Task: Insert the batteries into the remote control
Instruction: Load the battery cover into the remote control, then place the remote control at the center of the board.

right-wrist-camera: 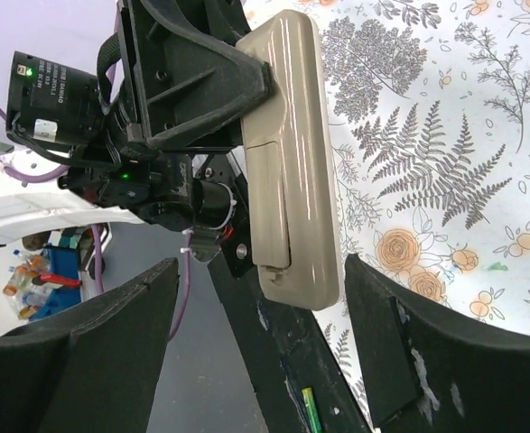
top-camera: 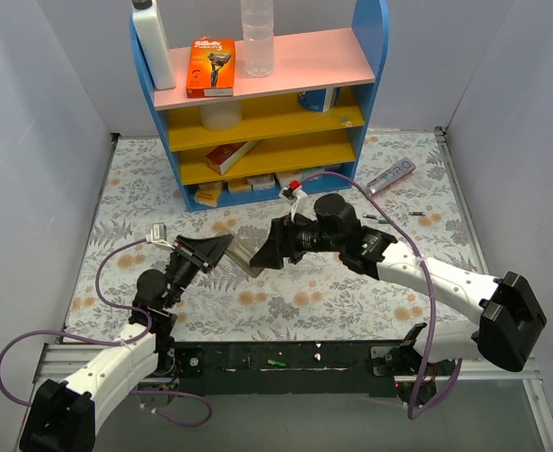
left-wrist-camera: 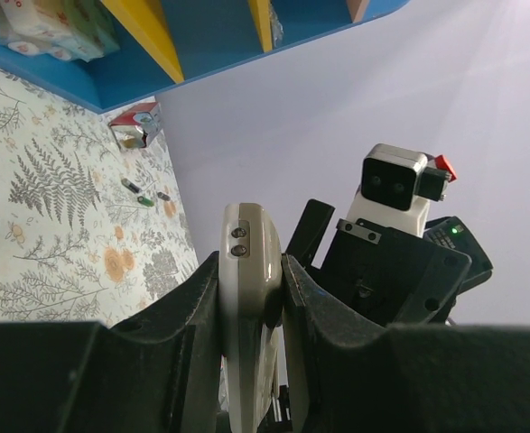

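Note:
My left gripper [top-camera: 218,252] is shut on the remote control [top-camera: 243,256] and holds it above the table. In the left wrist view the remote control [left-wrist-camera: 251,262] stands edge-on between the two black fingers. The right wrist view shows its beige back [right-wrist-camera: 293,153] with the cover panel lying on it. My right gripper [right-wrist-camera: 255,352] is open, its fingers either side of the remote's lower end and clear of it. Small batteries [left-wrist-camera: 139,192] lie on the floral table near the shelf. A green battery [right-wrist-camera: 310,410] lies on the dark rail below.
A blue shelf unit [top-camera: 262,104] with boxes and bottles stands at the back. A long silver-and-red box [top-camera: 392,176] lies at the back right. The right arm's camera block [left-wrist-camera: 393,180] sits close behind the remote. White walls close in both sides.

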